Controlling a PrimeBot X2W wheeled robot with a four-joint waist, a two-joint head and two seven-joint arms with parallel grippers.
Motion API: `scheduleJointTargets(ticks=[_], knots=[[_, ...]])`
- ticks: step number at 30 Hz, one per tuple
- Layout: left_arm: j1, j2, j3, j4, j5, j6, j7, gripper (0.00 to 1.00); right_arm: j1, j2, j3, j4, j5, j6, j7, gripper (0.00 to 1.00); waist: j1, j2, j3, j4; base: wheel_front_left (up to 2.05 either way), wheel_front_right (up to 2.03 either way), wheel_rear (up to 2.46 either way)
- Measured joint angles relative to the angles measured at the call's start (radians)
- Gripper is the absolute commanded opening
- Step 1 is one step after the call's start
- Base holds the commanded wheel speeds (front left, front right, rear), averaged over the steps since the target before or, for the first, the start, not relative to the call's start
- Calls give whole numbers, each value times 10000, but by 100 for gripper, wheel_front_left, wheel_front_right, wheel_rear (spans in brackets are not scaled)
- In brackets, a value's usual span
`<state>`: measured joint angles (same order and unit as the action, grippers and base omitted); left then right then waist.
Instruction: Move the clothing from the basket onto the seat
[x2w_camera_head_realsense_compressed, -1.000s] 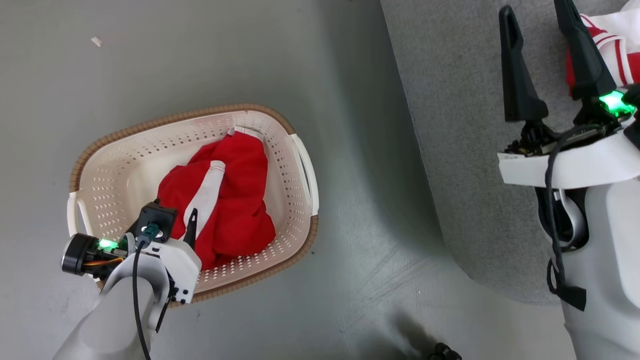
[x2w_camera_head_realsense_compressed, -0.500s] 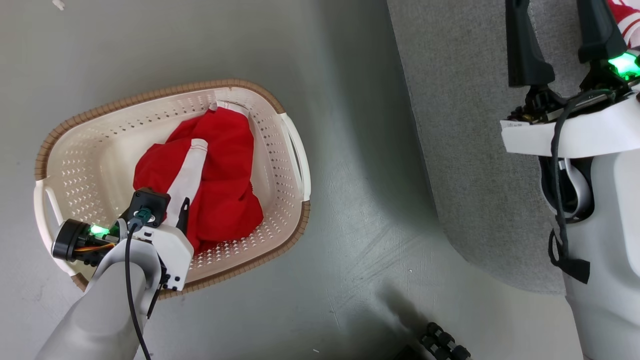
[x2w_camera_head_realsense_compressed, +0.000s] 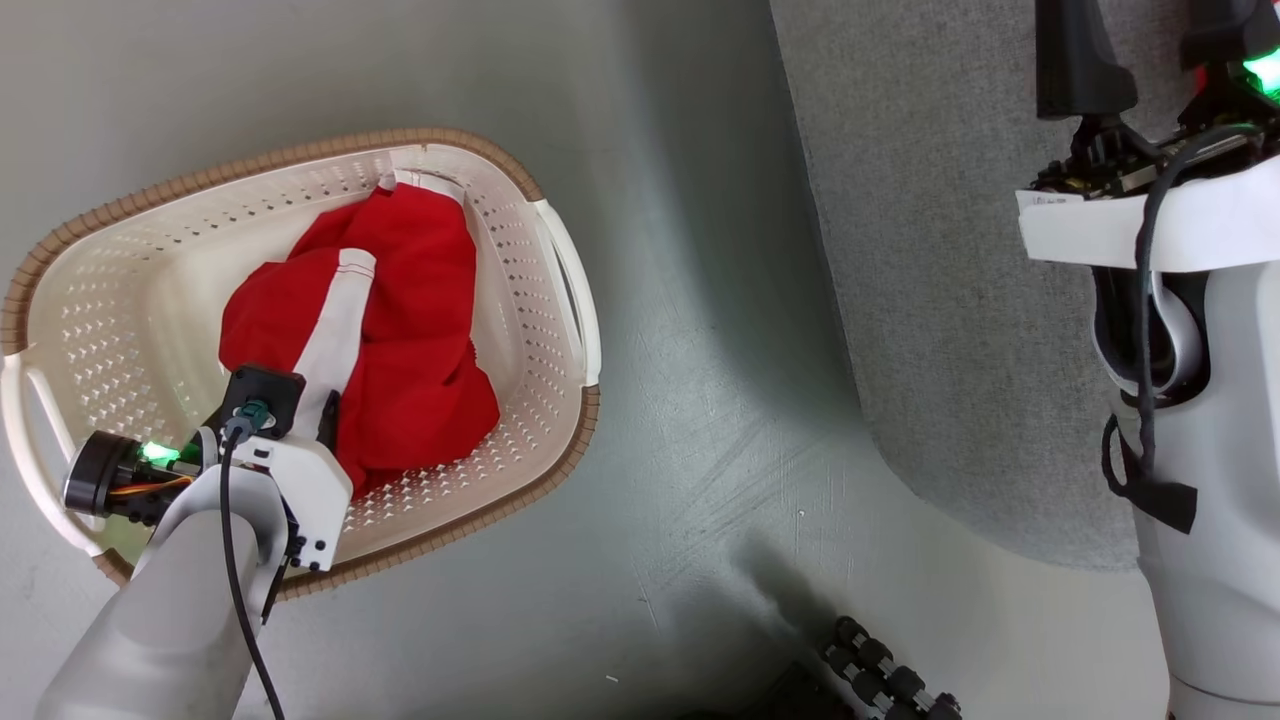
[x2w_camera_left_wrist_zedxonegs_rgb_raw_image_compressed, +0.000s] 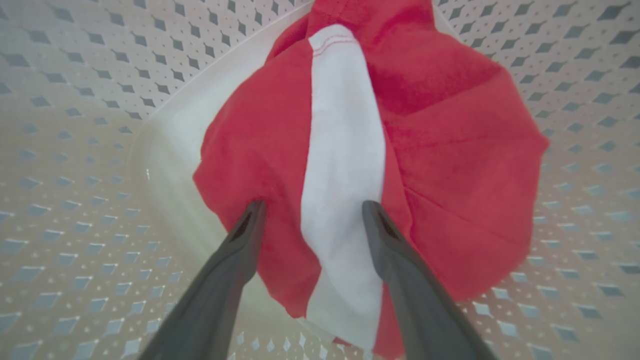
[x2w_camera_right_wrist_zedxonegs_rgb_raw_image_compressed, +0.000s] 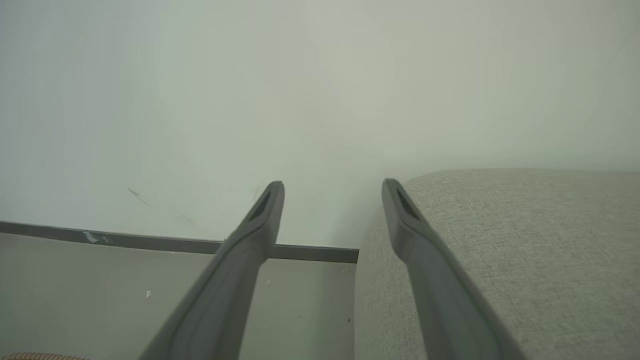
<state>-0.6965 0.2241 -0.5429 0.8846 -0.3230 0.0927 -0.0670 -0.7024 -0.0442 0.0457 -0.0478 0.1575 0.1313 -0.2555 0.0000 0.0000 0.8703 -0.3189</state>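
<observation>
The cream basket (x2w_camera_head_realsense_compressed: 545, 260) stands on the floor at the left. In it lies the red clothing (x2w_camera_head_realsense_compressed: 420, 330) with a broad white stripe (x2w_camera_left_wrist_zedxonegs_rgb_raw_image_compressed: 345, 150). My left gripper (x2w_camera_head_realsense_compressed: 305, 420) reaches down into the basket. It is open, its fingertips (x2w_camera_left_wrist_zedxonegs_rgb_raw_image_compressed: 255, 210) set either side of the white stripe, close over the fabric (x2w_camera_left_wrist_zedxonegs_rgb_raw_image_compressed: 450, 175). My right gripper (x2w_camera_head_realsense_compressed: 1150, 40) is at the top right above the grey seat (x2w_camera_head_realsense_compressed: 950, 250), its fingers cut off by the picture's edge. In the right wrist view it (x2w_camera_right_wrist_zedxonegs_rgb_raw_image_compressed: 333, 184) is open with nothing between its fingers, beside the seat's edge (x2w_camera_right_wrist_zedxonegs_rgb_raw_image_compressed: 500, 250).
Bare grey-green floor (x2w_camera_head_realsense_compressed: 700, 450) separates the basket from the seat's rounded corner. A black ribbed part (x2w_camera_head_realsense_compressed: 880, 670) shows at the bottom edge. The right wrist view faces a pale wall (x2w_camera_right_wrist_zedxonegs_rgb_raw_image_compressed: 300, 75) with a dark baseboard (x2w_camera_right_wrist_zedxonegs_rgb_raw_image_compressed: 150, 242).
The head camera has shifted, so the basket sits further left and higher in the picture. Less of my left gripper's finger shows above the clothing. Both grippers stay open.
</observation>
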Motion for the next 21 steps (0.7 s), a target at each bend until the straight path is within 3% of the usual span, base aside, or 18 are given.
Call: scheduleJointTargets(ticks=[8,9,10,12,21], knots=[[-254,100,86,230,0,2,-67,100,-50,0,13,31,203,0,0,100,0,1,250,-170,0,0,0],[-300,115,88,259,4,4,-132,80,-59,0,17,38,245,0,0,100,0,0,274,-189,0,0,0],[-343,136,88,270,19,10,-184,47,-81,2,23,52,295,0,0,100,0,1,296,-208,0,0,0],[-374,159,88,278,61,10,-224,0,-120,0,21,75,295,0,0,100,0,0,316,-227,0,0,0],[-554,167,-36,332,173,-90,-625,0,-250,2,-42,230,368,0,0,100,1,0,318,-256,0,0,0]])
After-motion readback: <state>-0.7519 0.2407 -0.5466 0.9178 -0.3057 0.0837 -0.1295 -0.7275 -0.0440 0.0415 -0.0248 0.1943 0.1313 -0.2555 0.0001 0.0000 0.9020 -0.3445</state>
